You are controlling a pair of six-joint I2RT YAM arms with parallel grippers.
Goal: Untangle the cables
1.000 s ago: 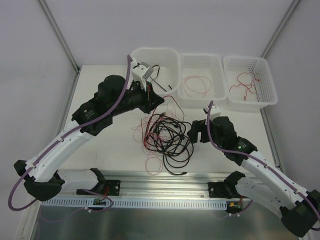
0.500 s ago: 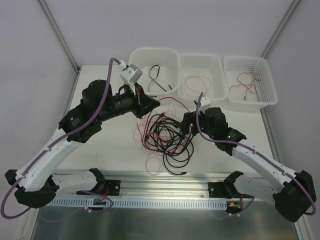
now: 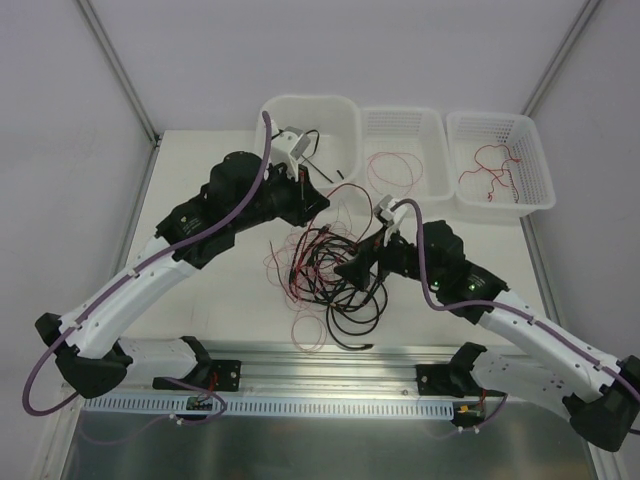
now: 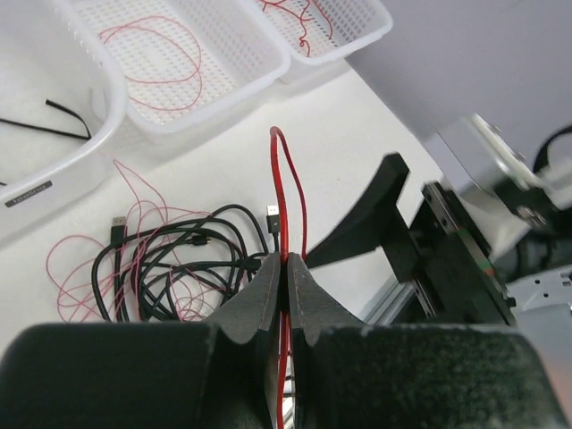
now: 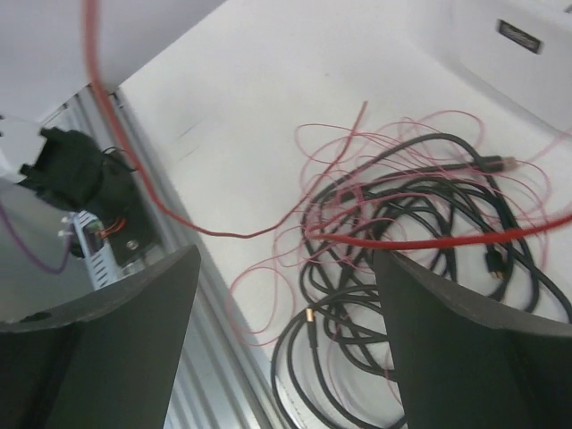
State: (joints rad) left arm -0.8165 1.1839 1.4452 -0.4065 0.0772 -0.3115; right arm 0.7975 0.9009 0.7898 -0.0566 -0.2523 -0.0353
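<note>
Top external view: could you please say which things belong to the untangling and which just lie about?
Job: tangled pile of black cables and thin red wires; thicker red wire clamped in left pincer; open right pincer.
Lying about: three white plastic baskets.

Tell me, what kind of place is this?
Probably a robot lab test bench: a left arm and a right arm bolted to a white table, plain white walls around it, three baskets at the back, and tangled cables.
</note>
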